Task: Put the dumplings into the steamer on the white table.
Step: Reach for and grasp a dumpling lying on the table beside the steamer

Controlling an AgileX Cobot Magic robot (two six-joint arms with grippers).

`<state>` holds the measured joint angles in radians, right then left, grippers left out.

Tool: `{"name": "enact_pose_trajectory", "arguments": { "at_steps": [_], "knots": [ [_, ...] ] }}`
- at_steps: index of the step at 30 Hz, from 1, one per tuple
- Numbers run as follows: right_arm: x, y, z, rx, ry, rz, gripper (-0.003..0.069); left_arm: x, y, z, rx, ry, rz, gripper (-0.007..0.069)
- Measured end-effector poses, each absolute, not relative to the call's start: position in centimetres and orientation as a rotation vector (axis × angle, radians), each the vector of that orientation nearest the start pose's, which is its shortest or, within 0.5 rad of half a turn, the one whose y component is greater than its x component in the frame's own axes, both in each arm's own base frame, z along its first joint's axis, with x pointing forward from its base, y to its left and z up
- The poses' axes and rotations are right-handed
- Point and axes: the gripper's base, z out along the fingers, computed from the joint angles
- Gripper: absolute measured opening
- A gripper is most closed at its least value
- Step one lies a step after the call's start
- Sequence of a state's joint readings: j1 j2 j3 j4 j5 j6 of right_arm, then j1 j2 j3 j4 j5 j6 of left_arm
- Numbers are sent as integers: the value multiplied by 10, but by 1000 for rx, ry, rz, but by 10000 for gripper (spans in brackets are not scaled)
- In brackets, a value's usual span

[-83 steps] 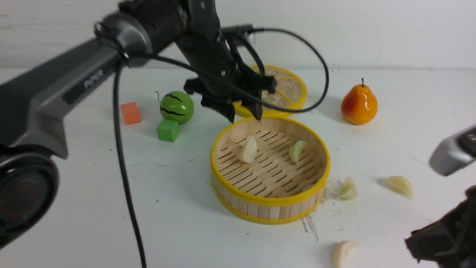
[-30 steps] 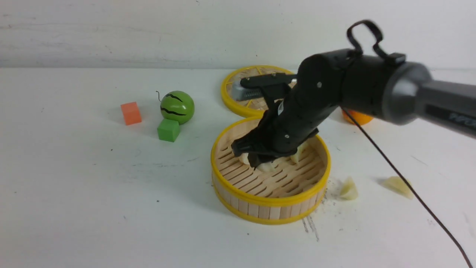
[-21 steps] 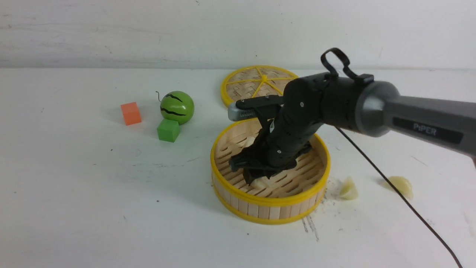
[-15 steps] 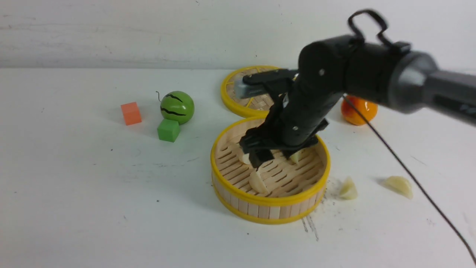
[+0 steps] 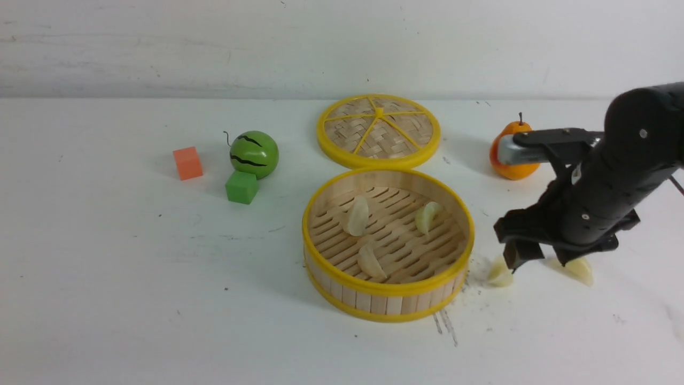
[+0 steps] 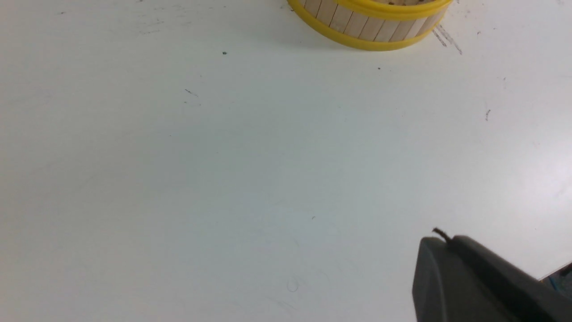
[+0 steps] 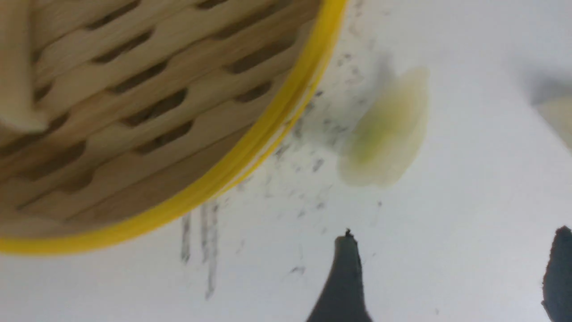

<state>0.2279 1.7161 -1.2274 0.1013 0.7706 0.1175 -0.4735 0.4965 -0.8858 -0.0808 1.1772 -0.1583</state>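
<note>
front view: three small pale crescent dumplings (image 5: 357,215) inside round bamboo steamer (image 5: 387,303), two more dumplings (image 5: 500,271) on white table (image 5: 133,267) just right of it | right gripper (image 5: 537,261) spread, empty, above these two | left wrist view alone: left gripper (image 6: 440,250) pressed together

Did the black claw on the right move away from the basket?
Yes. The right gripper was over the steamer. It has swung right, clear of the rim, and now hangs open over the table beside a dumpling.

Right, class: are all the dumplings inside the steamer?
No, three dumplings lie in the steamer, while two lie on the white table beside it.
</note>
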Motion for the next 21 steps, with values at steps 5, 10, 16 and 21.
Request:
{"name": "enact_pose_trajectory", "arguments": {
  "at_steps": [5,10,16,21],
  "knots": [
    [361,77,211,41,2750,250,545,43,-30,368,366,2276,-430,-14],
    [375,81,172,122,2779,294,538,43,-30,368,366,2276,-430,-14],
    [381,83,162,143,2759,307,462,43,-30,368,366,2276,-430,-14],
    [378,83,163,89,2784,303,253,43,-30,367,366,2277,-430,-14]
  ]
}}
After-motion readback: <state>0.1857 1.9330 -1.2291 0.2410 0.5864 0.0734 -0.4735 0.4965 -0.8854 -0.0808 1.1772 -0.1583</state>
